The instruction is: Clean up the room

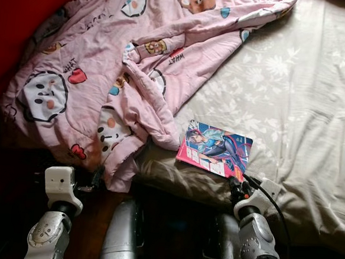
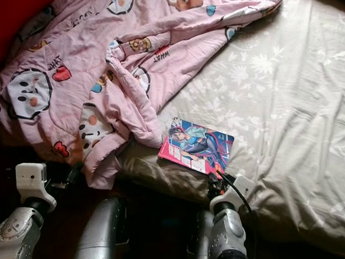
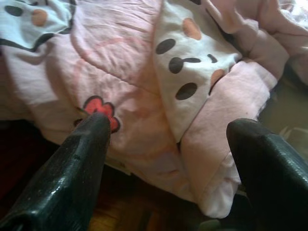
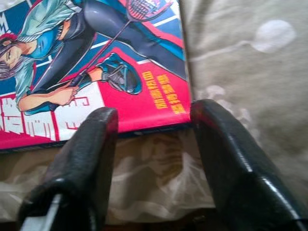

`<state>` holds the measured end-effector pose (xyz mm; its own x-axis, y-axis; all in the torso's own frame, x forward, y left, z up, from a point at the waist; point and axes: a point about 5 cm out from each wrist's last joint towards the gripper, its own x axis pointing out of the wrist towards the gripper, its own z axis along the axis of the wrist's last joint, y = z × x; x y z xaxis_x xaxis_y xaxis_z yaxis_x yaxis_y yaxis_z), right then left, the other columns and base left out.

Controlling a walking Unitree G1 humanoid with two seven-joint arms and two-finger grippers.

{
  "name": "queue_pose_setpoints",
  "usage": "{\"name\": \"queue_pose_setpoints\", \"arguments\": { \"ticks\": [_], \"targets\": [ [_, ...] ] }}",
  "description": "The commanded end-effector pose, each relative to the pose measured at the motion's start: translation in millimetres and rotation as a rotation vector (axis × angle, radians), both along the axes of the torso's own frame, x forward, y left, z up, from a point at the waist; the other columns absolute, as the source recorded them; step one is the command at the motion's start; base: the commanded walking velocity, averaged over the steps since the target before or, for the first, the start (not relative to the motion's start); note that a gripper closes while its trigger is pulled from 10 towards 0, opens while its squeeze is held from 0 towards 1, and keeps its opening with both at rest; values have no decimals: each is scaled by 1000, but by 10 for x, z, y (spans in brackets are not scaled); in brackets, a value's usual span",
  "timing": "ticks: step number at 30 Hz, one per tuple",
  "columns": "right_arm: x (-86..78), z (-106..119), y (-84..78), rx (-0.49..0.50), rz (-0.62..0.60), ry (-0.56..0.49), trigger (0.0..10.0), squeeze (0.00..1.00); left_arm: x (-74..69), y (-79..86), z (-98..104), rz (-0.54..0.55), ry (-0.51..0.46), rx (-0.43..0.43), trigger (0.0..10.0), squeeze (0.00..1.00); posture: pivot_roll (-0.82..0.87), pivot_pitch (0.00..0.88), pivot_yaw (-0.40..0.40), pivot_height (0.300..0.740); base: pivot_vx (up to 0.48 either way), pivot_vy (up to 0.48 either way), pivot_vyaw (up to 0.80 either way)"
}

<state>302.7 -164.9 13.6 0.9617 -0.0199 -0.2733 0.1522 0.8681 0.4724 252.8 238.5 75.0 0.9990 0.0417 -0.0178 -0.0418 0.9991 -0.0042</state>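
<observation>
Pink quilt (image 1: 106, 59) printed with cartoon faces and hearts, rumpled over the robot's left part of the bed (image 1: 304, 103), one fold hanging off the near edge toward the dark wooden floor (image 3: 120, 219). Grey-beige sheet with a pale leaf pattern covers the rest of the bed. Comic book (image 1: 215, 149) (glossy cover, a figure with a racket on red and blue) lying flat near the bed's front edge, just beside the quilt's lowest fold. Right gripper (image 4: 154, 139) at the book's near edge, fingers spread, holding nothing. Left gripper (image 3: 168, 163) low before the hanging quilt fold, fingers likewise spread apart, empty.
</observation>
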Motion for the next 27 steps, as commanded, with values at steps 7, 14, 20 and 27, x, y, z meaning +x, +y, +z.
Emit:
{"name": "queue_pose_setpoints", "arguments": {
  "ticks": [7, 14, 20, 27],
  "targets": [
    [-104, -134, 27, 49, -21, 61, 10000, 0, -139, 114, -62, 35, 55, 5, 10000, 0, 153, 430, 73, 608, 0, 0, 0],
    [-120, -163, 64, 105, -6, 69, 10000, 0, -218, 148, -36, 40, 63, 18, 10000, 0, 183, 449, 90, 608, 0, 0, 0],
    [-128, -180, 105, 198, 8, 65, 10000, 0, -269, 173, -13, 42, 71, 27, 10000, 0, 192, 459, 99, 608, 0, 0, 0],
    [-192, -249, 119, 327, -5, 80, 10000, 0, -354, 177, -6, 38, 89, 37, 10000, 0, 219, 479, 118, 608, 0, 0, 0]
  ]
}}
